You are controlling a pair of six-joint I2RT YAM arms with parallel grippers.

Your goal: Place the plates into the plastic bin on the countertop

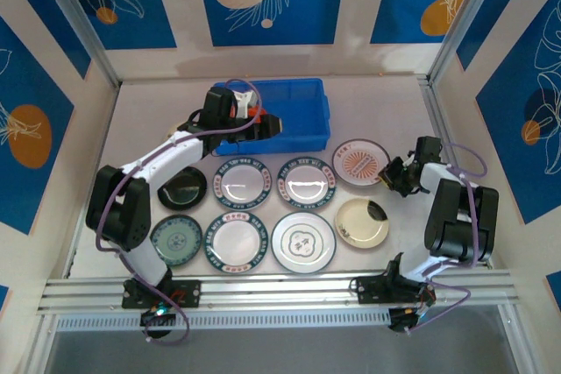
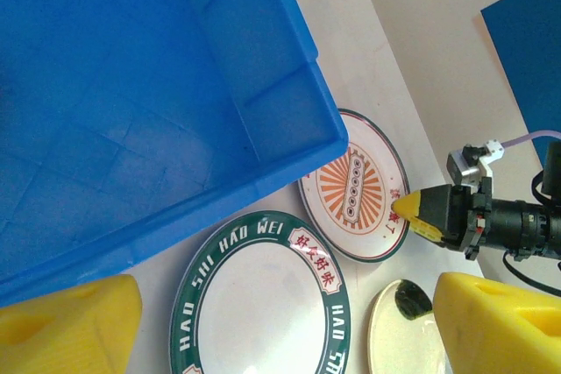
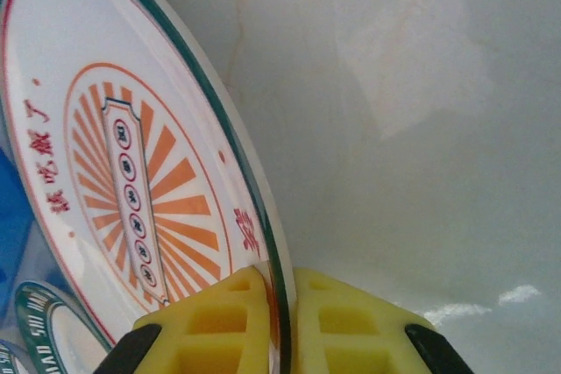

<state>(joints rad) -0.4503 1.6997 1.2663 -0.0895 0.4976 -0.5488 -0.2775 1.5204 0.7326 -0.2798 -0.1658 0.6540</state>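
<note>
The right end effector [image 3: 280, 295] has its two yellow fingers [image 3: 219, 321] pressed together on the right edge of the orange sun plate [image 3: 131, 181]. It is pinching the plate, and the thin green rim runs right between the fingers. The plate is white with orange rays in the middle. It is at the far right end of the plates, just to the right of the blue bin [image 1: 289, 98]. I cannot tell if it is lifted off the bench [image 1: 386, 102].

The left end effector [image 1: 263, 124] is spread wide and holds nothing. It hangs over the near edge of the blue bin, which stands at the far side of the bench.

Seven more plates lie flat in two rows on the near side of the bin. The far row has a black plate [image 1: 182, 187] and two white plates with dark green rims [image 1: 243, 183]. The near row has a dark green plate [image 1: 175, 240], a green-rimmed white plate [image 1: 233, 240], a grey-rimmed white plate [image 1: 303, 241] and a cream plate [image 1: 361, 222].
</note>
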